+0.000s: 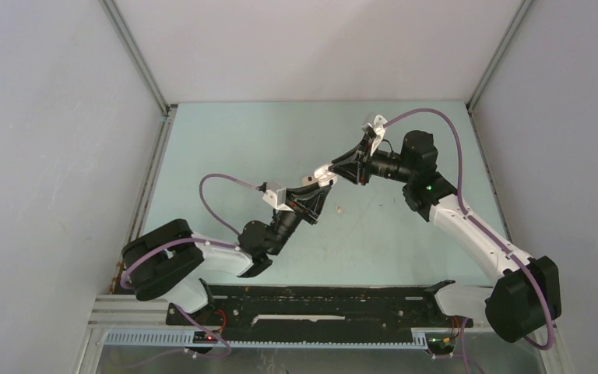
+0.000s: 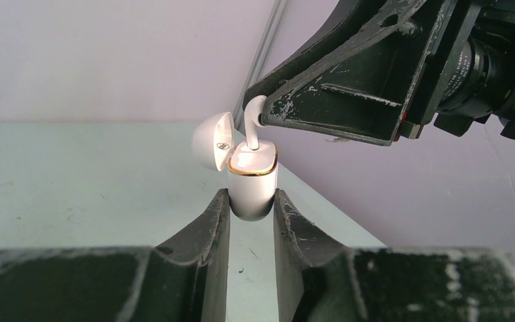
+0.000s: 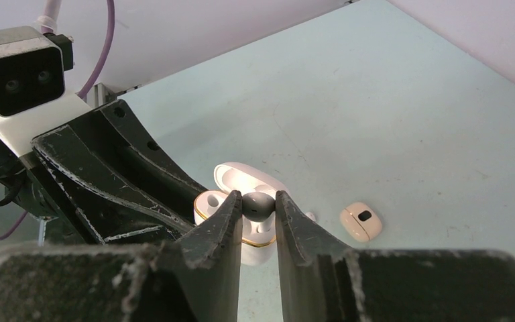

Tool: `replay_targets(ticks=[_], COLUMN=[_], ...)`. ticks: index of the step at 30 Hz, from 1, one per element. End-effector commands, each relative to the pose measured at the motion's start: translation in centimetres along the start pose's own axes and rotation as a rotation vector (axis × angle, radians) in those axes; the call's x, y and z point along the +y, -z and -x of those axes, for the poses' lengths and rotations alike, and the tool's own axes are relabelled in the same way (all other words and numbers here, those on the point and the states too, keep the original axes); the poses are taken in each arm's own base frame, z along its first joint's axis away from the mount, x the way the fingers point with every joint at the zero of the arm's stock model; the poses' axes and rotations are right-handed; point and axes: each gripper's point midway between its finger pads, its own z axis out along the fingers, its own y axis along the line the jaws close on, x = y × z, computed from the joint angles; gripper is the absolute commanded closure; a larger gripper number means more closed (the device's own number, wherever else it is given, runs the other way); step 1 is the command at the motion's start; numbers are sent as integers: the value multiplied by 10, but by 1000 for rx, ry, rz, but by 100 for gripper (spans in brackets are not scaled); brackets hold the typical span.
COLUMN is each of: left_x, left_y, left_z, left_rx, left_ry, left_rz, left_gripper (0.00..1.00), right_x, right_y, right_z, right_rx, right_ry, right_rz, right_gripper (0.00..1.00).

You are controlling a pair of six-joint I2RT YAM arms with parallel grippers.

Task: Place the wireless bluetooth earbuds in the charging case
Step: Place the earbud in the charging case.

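The pale green tabletop (image 1: 226,148) is boxed in by grey walls (image 1: 54,156) on its left, far and right edges. Over its middle, well apart from every edge, the left fingers (image 2: 251,201) are clamped on the case (image 2: 251,180). The case is white with a gold rim and stands upright, its lid (image 2: 213,139) swung open. The right fingers (image 3: 257,200) pinch a white bud (image 2: 253,121) by its head, with its stem down in the case mouth. A tan bud (image 3: 361,221) lies on the tabletop just beside them, toward the near edge.
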Motion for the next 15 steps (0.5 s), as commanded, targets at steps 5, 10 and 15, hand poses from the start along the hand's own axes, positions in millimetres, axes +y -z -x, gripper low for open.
replay_targets(ticks=[5,10,15], left_x=[-6,-7,-9], left_y=[-1,-1,-2], left_z=[21,19,15], left_rx=[-79,-72,-62], left_ry=[-13,-24,-45], left_rz=[-24,-32,-48], left_gripper=[100,100,100], right_x=[-5,-6,-5], right_y=[2,0,-2], right_z=[13,13,11], right_rx=[-29,-28,-19], right_ry=[13,13,15], right_rz=[-26,-28,-26], right_gripper=[73,73,67])
